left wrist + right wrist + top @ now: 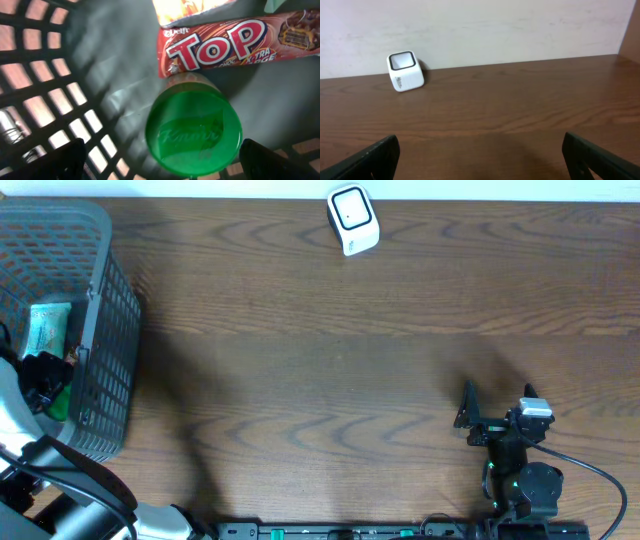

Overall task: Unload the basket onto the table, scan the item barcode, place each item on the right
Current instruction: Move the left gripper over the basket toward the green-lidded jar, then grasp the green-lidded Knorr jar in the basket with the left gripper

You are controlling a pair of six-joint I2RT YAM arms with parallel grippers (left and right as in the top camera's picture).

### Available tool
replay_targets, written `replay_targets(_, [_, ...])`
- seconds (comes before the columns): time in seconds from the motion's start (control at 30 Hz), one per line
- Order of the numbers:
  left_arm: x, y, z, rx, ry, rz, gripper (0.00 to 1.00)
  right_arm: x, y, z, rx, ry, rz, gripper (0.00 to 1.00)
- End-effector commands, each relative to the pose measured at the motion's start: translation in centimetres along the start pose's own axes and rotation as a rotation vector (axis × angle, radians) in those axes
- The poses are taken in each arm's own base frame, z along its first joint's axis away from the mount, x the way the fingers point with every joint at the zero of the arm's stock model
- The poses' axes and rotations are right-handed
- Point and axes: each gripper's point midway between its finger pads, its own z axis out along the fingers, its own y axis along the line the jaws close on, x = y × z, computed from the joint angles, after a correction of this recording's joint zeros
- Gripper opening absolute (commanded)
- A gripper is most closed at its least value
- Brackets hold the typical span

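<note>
**Claws.** Two claws were counted. The left claw [162, 156] is found inside the basket with its jaws spread wide. Nothing is pinched between them. Its two dark fingers [60, 161] are seen at either side of the green-lidded jar [194, 131] and clear of it. The right claw [480, 152] is likewise spread and holds nothing. It is stationed over bare wood near the table's near right corner.

**Table.** One table [330, 380] is noted, of dark brown wood with a pronounced wavy grain.

**Basket.** One basket [110, 330] is recorded at the table's left edge. It is of grey plastic, with lattice walls of square openings and a solid floor.

**Basket contents, near to far from the left wrist camera.**
- One jar is directly below the claw. Its lid is round, glossy translucent green with embossed lettering, and is turned up towards the camera. An orange-toned body is glimpsed behind it.
- One chocolate bar [235, 42] lies flat just beyond the jar, in a long, shiny red wrapper with large white "TOP" lettering. Whether jar and bar touch cannot be told.
- One orange-yellow packet [185, 7] lies beyond the bar and is cut off by the picture's edge.
- One pale green packet [50, 330] lies further in, towards the basket's far side. It is crinkled.

**Scanner.** One scanner [353, 220] stands at the table's far edge, right of centre and well apart from the basket. It is a small white rounded block with a dark-rimmed square window on top.
</note>
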Motion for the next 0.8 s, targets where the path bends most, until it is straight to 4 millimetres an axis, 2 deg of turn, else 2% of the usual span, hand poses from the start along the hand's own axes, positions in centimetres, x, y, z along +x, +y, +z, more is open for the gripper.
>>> replay_targets(0.0, [0.6, -0.3, 1.0, 0.018, 0.014, 0.016, 0.98, 0.0, 0.1, 0.0, -0.002, -0.002, -0.010, 0.99])
replay_targets(0.2, [0.9, -0.4, 2.8, 0.015, 0.025, 0.017, 0.98, 0.0, 0.1, 0.0, -0.002, -0.002, -0.010, 0.99])
replay_targets(0.47, [2.0, -1.0, 5.9, 0.010, 0.126, 0.028, 0.98, 0.0, 0.1, 0.0, -0.002, -0.002, -0.010, 0.99])
replay_targets(0.77, [2.7, -0.8, 5.7, 0.000, 0.155, 0.032, 0.98, 0.0, 0.1, 0.0, -0.002, -0.002, -0.010, 0.99])
